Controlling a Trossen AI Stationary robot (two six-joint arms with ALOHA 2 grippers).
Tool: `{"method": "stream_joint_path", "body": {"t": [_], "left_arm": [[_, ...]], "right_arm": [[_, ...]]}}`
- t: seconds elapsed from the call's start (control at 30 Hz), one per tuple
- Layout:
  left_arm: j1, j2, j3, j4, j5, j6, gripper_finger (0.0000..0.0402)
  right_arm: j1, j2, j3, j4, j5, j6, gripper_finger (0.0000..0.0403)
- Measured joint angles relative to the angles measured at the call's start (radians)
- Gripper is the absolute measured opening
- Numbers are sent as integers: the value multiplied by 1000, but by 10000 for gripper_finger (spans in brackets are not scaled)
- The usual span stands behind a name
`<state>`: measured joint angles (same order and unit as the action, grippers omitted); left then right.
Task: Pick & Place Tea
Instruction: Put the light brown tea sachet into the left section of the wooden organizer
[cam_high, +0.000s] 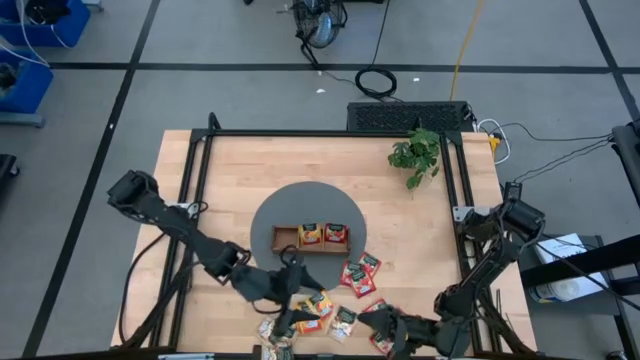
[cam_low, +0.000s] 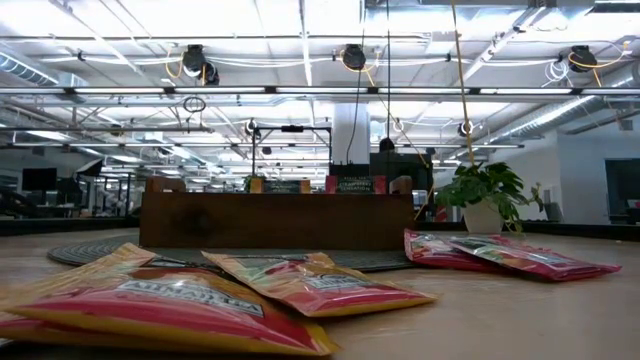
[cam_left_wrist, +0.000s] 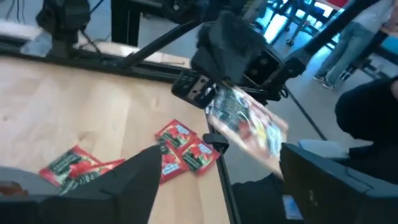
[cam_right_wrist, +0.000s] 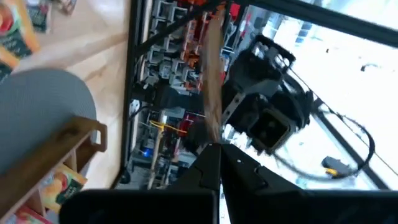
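A brown wooden tray (cam_high: 312, 237) stands on a round grey mat (cam_high: 268, 215) with two tea sachets in it. More red and orange tea sachets (cam_high: 357, 276) lie loose on the table near its front edge, and show close up in the low view (cam_low: 315, 285). My right gripper (cam_right_wrist: 219, 152), near the front edge right of centre (cam_high: 385, 325), is shut on a pale sachet (cam_left_wrist: 245, 124) held in the air. My left gripper (cam_left_wrist: 217, 186) faces it from the table's left (cam_high: 288, 300), open, with nothing between its fingers. My right gripper pinches one edge of the sachet (cam_right_wrist: 214, 134) between its two fingers. The fingers lie about level and point toward the table's left. The sachet sticks out beyond the fingertips, seen edge-on in the right wrist view, and is lifted clear of the table.
A potted plant (cam_high: 417, 152) stands at the table's far right. Black frame rails (cam_high: 195, 200) run along the table's left, far and right sides. Red sachets (cam_left_wrist: 183, 146) lie on the wood below the two grippers. Bare wood shows at the far left.
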<state>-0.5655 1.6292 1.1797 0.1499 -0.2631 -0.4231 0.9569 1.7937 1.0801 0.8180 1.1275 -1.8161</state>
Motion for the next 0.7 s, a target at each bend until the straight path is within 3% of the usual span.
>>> {"method": "stream_joint_path", "body": {"t": [0.23, 0.7], "left_arm": [[62, 56, 0, 92, 207, -41, 341], [79, 104, 0, 134, 286, -58, 300]], "right_arm": [[-24, 5, -1, -7, -59, -60, 0], [-70, 4, -1, 0, -107, -63, 0]]}}
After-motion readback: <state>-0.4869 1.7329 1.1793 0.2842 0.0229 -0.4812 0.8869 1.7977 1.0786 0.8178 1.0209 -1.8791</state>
